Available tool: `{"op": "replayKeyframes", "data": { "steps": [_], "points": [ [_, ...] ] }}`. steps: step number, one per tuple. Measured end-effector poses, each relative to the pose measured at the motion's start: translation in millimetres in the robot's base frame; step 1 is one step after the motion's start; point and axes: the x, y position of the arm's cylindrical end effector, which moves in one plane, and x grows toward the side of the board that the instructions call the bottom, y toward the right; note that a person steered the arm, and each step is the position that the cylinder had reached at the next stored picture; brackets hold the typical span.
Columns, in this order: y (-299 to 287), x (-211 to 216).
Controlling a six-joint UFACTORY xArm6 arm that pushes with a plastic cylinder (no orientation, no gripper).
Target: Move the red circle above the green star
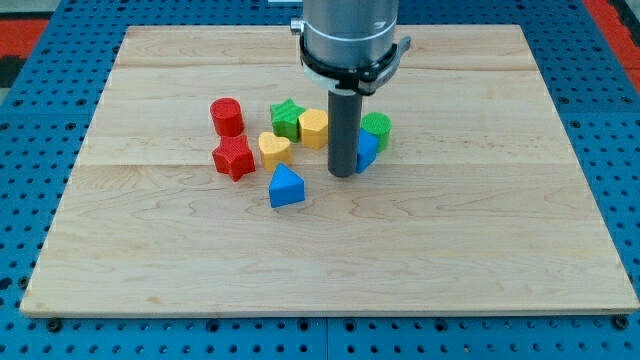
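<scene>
Now my tip (343,174) beside blue block (367,152), apart from red circle (227,116)

- We see the red circle (227,116) standing upright, left of the cluster.
- We see the green star (287,118) lying flat, near its right, apart.

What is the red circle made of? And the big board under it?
The red circle looks like plastic, probably: one solid bright colour with a smooth, slightly dull surface. The board looks like pale wood, with grain lines and plank seams running across it, and a matte unpainted finish. My tip stands right of it, among other blocks.
</scene>
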Motion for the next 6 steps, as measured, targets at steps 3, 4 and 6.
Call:
{"op": "replayKeyframes", "data": {
  "steps": [3, 4, 6],
  "points": [
    [-57, 67],
    [-87, 30],
    [-102, 20]
  ]
}}
